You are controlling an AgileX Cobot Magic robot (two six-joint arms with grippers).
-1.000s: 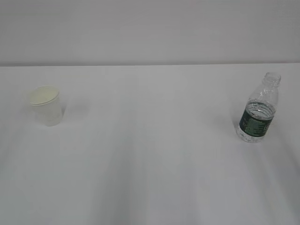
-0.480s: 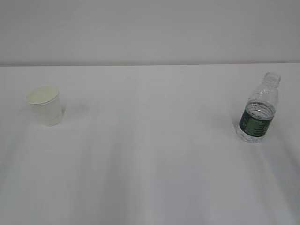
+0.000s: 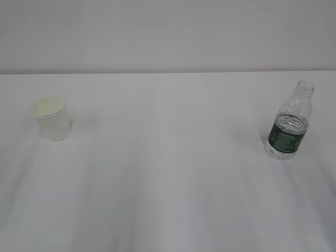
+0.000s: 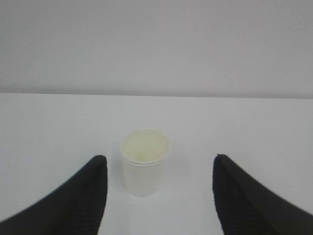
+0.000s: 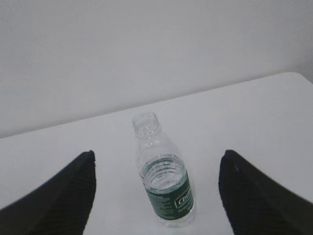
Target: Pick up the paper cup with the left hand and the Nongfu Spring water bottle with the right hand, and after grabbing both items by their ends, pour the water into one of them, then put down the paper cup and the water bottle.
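The small white paper cup (image 3: 51,118) stands upright at the left of the white table, its cream inside showing. In the left wrist view the paper cup (image 4: 145,161) stands ahead of my left gripper (image 4: 159,164), whose two black fingers are spread wide on either side, not touching it. The clear Nongfu Spring water bottle (image 3: 289,124) with its dark green label stands capless at the right, partly filled. In the right wrist view the bottle (image 5: 165,178) stands between and beyond the wide-open black fingers of my right gripper (image 5: 156,159). Neither arm shows in the exterior view.
A plain white table (image 3: 168,173) runs back to a grey wall (image 3: 168,31). The table's far right corner (image 5: 293,78) shows in the right wrist view.
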